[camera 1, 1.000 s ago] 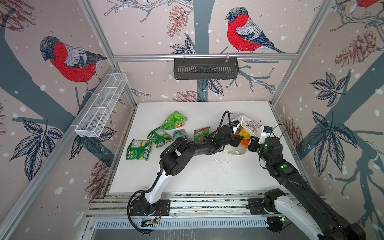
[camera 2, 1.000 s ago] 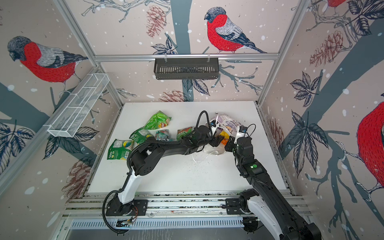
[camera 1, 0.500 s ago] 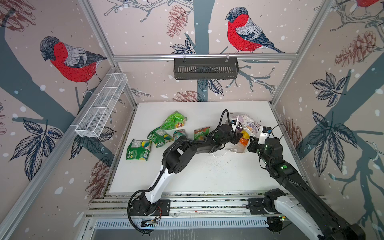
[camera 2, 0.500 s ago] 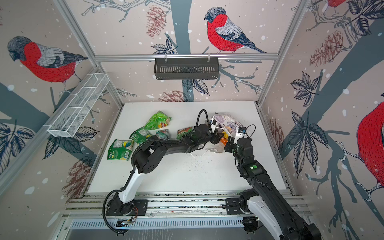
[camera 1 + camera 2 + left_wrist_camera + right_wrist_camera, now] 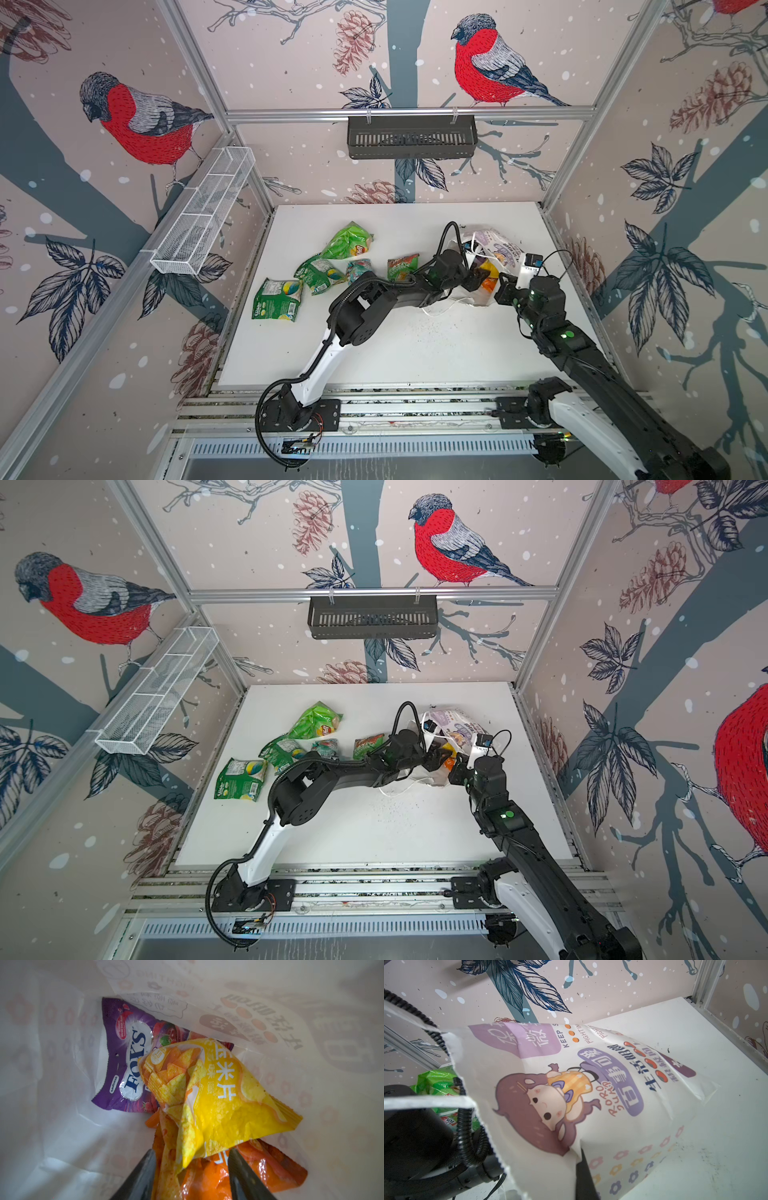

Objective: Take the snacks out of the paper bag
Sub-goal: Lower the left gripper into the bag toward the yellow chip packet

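Our right jaws clamp the paper bag's (image 5: 498, 249) rim at the bench's (image 5: 415, 353) two o'clock while our left jaws stand parted astride the light, slippery yellow packet (image 5: 218, 1105) inside, best nipped by its sealed edge.

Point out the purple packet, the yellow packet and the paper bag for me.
purple packet (image 5: 135, 1059): left wrist view, on its white FOX'S logo.
yellow packet (image 5: 224, 1105): left wrist view, middle of its crumpled front.
paper bag (image 5: 548, 1105): right wrist view, cartoon figure's face on its outer wall.
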Tool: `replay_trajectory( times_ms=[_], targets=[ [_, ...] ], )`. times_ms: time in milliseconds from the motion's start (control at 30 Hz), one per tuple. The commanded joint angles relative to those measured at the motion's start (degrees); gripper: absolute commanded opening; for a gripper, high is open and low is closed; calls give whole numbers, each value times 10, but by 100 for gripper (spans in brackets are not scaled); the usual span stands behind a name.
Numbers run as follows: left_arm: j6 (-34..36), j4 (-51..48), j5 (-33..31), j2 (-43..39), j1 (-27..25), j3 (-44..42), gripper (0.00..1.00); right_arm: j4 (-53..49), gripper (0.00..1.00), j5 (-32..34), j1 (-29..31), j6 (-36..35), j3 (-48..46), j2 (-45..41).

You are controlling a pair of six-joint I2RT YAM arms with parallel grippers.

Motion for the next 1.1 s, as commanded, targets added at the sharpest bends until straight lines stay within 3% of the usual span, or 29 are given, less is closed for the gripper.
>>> replay_trajectory(
  times_ms=[0,133,300,733,900,967,1067],
  targets=[
    [-4,21,5,10,1,17,54,31,0,-16,0,-7,-1,-2],
    [-8,12,6,20,1,36,52,30,0,-18,-1,-9,-1,-3],
    [-5,15,8,20,1,37,40,30,0,-12,0,-9,-3,-6],
    [-6,27,9,24,1,26,36,32,0,-6,-1,-9,-4,-7],
    [-15,35,11,30,1,31,27,33,0,-6,-2,-6,-4,-6],
    [-16,35,8,30,1,31,17,32,0,-7,-1,-4,-5,-6],
    [-16,35,4,30,1,30,15,34,0,-7,-1,-3,-6,-7]
  ],
)
